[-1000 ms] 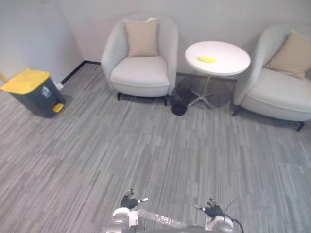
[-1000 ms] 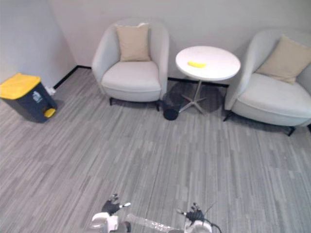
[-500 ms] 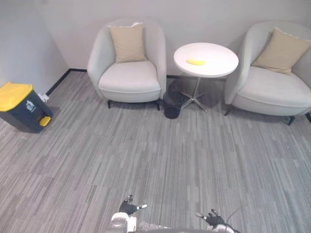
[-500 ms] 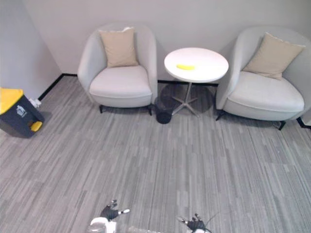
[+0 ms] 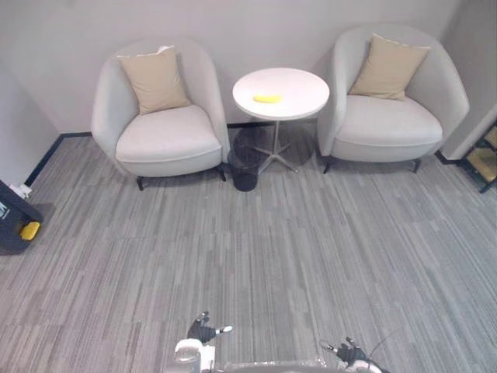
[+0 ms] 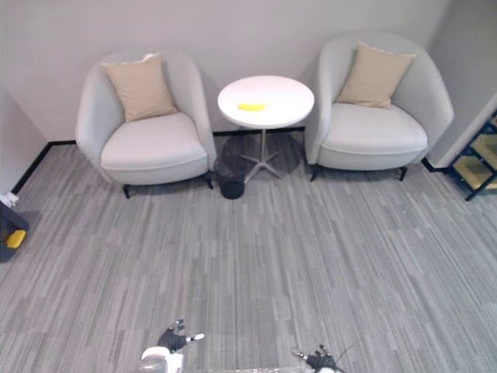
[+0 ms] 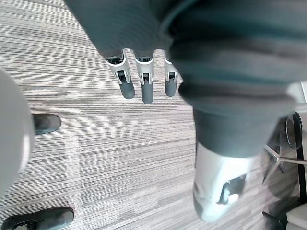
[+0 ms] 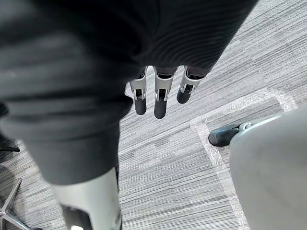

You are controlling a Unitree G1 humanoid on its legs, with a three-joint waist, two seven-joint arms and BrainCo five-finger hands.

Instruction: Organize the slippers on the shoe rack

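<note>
Down at 7 o'clock, the left hand hangs over the grey striped carpet, its fingers straight and loosely spread, holding nothing. At 5 o'clock the right hand does the same, fingers straight, thumb apart, nothing in its grasp. Over at 3 o'clock, right on the edge, there is the black-framed shoe rack with wooden shelves; what sits on its shelves I cannot tell. Straight ahead at 12 o'clock stands a round white pedestal table with a small yellow object lying on top. Tucked under it is a small black mesh wastebasket, contents impossible to make out. A pale grey tub armchair sits at 11 o'clock and a matching pale grey armchair at 1 o'clock, each with a beige cushion against its back. At 9 o'clock a dark pedal bin with a yellow pedal pokes in.
</note>
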